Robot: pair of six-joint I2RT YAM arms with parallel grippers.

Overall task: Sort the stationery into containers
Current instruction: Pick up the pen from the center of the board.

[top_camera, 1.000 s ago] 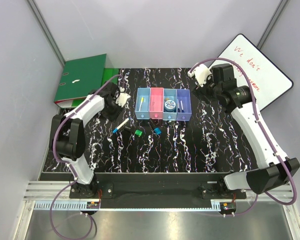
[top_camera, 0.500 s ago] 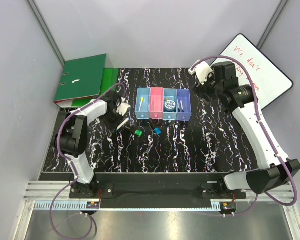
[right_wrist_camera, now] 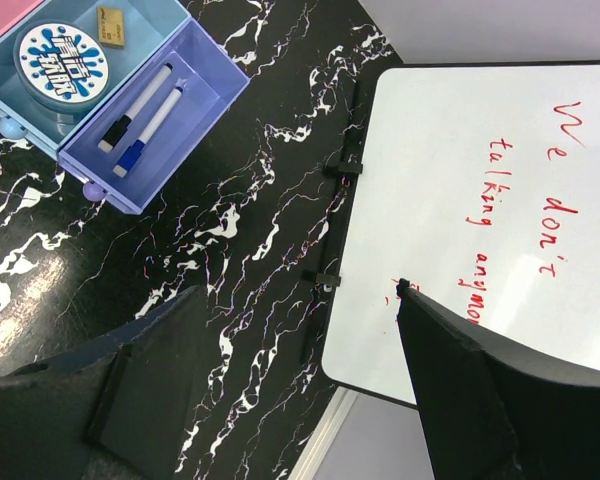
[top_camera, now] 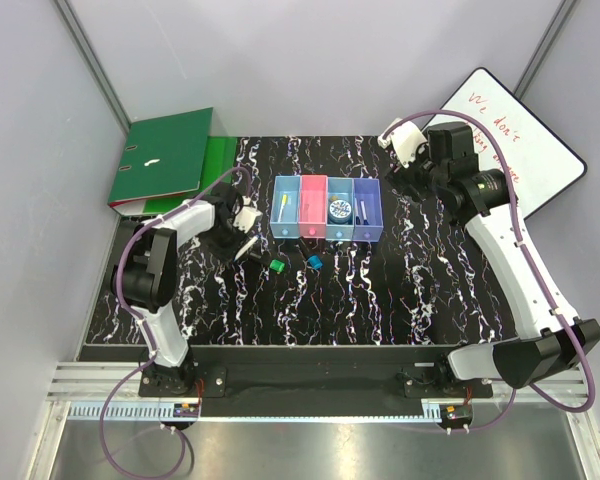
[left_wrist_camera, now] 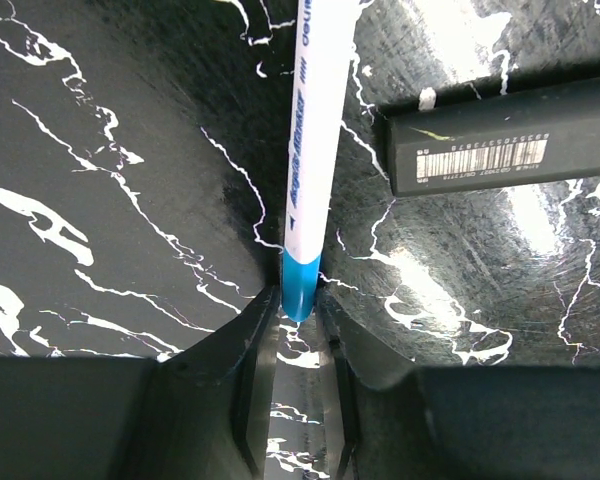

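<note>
A thin white marker with a blue cap (left_wrist_camera: 305, 190) lies on the black marbled table, also in the top view (top_camera: 248, 247). My left gripper (left_wrist_camera: 300, 300) is low over it, shut on the cap's tip; in the top view the left gripper (top_camera: 238, 236) is left of the containers. The four joined bins (top_camera: 326, 232) hold a yellow-capped marker (top_camera: 284, 208), a round white tin (right_wrist_camera: 58, 60) and two markers (right_wrist_camera: 140, 115). A green piece (top_camera: 277, 265) and a blue piece (top_camera: 314, 262) lie in front. My right gripper (right_wrist_camera: 298, 290) is open and empty, raised beside the whiteboard.
A black barcoded piece (left_wrist_camera: 500, 150) lies just right of the held marker. Green ring binders (top_camera: 165, 160) lie at the back left. The whiteboard with red writing (top_camera: 510, 140) leans at the back right, also in the right wrist view (right_wrist_camera: 490, 220).
My left gripper has moved down and toward the marker and now has its cap between the fingers. The right gripper stayed in place.
</note>
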